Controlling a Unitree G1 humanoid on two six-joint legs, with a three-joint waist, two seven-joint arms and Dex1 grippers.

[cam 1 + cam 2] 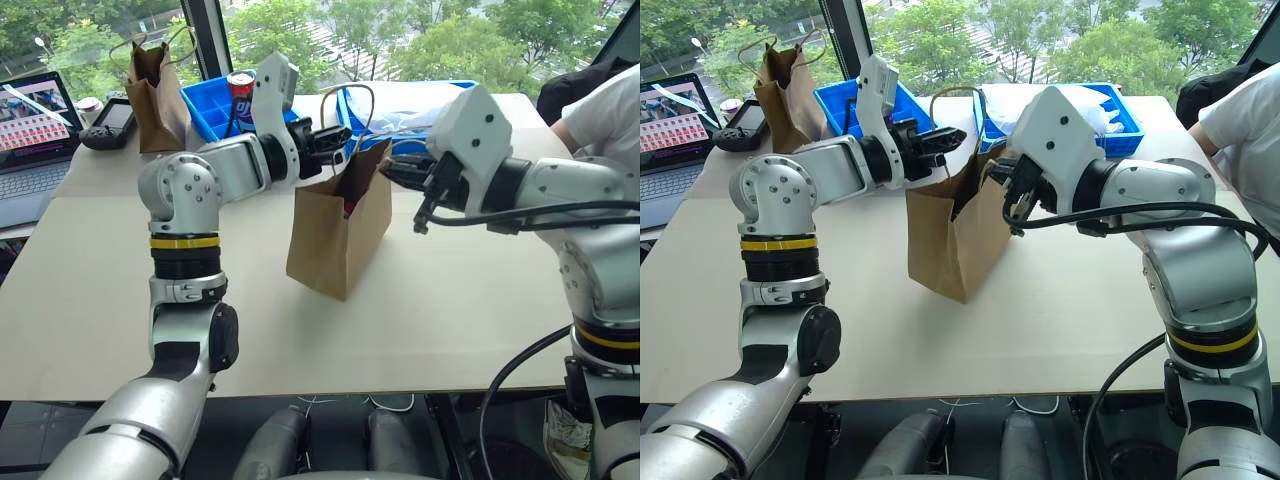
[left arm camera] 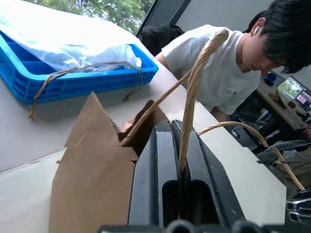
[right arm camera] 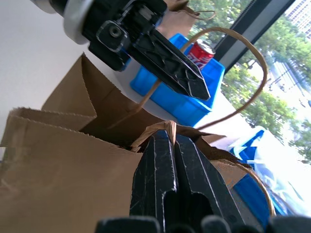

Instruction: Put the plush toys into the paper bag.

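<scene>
Bag: We are seeing the paper bag (image 1: 338, 232) standing upright in the middle of the table (image 1: 120, 300), its long side going up and down and its open mouth facing up.
Toy: We are spotting a bit of red inside the bag mouth (image 1: 347, 207); we cannot tell if it is one of the plush toys.
Left claw: We are looking at the left gripper (image 2: 176, 145) with its two black fingers pressed together on a string handle (image 2: 194, 92) of the bag, up by the rim on the bag's left side.
Right claw: We are looking at the right gripper (image 3: 173, 145) with its fingers pressed together too, pinching the paper rim on the bag's right side.
Left side: We are seeing a laptop (image 1: 35, 130) at the far left, a small black gadget (image 1: 108, 125) next to it, and then a darker brown bag (image 1: 155, 95) standing at the back.
Behind the bag: We are seeing blue bins (image 1: 215, 105) with a red can (image 1: 241, 95) in one and a clear plastic bag (image 2: 73, 41) lying over the other.
Right side: We are seeing a person in a white shirt (image 2: 218, 73) sitting at the far right edge of the table.
In the way: Both arms are crowding the bag mouth from either side.
</scene>
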